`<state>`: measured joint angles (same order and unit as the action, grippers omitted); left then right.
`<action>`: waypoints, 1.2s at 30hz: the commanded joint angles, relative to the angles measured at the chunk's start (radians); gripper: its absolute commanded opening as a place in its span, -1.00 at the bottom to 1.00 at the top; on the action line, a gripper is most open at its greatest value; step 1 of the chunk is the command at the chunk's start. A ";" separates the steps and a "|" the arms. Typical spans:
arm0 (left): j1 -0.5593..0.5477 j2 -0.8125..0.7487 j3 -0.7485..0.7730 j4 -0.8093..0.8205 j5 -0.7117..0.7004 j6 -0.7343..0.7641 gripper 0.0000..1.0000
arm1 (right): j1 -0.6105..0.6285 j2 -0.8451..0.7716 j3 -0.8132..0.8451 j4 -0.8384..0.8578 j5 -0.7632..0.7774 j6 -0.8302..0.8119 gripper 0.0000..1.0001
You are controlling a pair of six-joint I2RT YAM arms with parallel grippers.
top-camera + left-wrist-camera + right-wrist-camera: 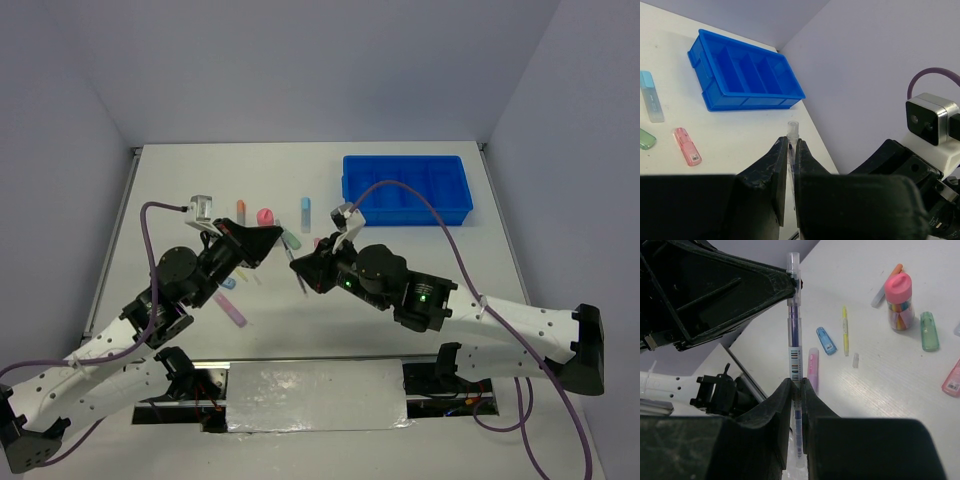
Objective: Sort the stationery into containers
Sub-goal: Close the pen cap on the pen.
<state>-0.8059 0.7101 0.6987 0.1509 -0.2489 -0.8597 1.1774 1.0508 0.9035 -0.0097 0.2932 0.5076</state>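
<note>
A slim clear pen [794, 340] with dark ink is held off the table between both arms. My left gripper [790, 145] is shut on its capped end, and my right gripper [796, 385] is shut on the barrel below the barcode label. From above, the two grippers [278, 240] [297, 268] meet tip to tip over the table's middle. The blue divided tray [408, 218] stands at the back right, and its compartments look empty. More stationery lies loose: a purple highlighter [813, 367], a small blue one [826, 340], a yellow stick [845, 330] and a pink-capped tube [900, 302].
A green highlighter [929, 330], an orange-capped marker [241, 210], a light blue highlighter [305, 212] and a pink one [687, 146] lie between the arms and the tray [715, 100]. A small clear cap [855, 360] rests near the yellow stick. Grey walls enclose the table.
</note>
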 commanded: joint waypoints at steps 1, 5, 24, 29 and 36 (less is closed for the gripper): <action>-0.004 -0.003 0.033 -0.022 -0.003 0.036 -1.00 | -0.004 -0.034 0.055 0.077 0.043 0.009 -1.00; -0.004 -0.004 0.010 0.025 0.039 -0.002 -1.00 | -0.004 -0.006 0.066 0.105 0.055 0.009 -1.00; -0.004 0.026 0.027 0.032 0.134 0.046 -0.69 | 0.001 -0.014 0.032 0.270 0.057 -0.106 -1.00; -0.004 0.058 0.103 -0.005 0.194 0.146 -0.36 | -0.001 -0.026 -0.006 0.303 -0.012 -0.135 -1.00; -0.004 0.074 0.130 -0.017 0.211 0.180 -0.97 | -0.002 -0.023 0.008 0.283 0.003 -0.132 -1.00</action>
<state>-0.8043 0.7818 0.7906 0.1501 -0.0799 -0.7303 1.1782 1.0531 0.8944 0.1783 0.2962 0.3939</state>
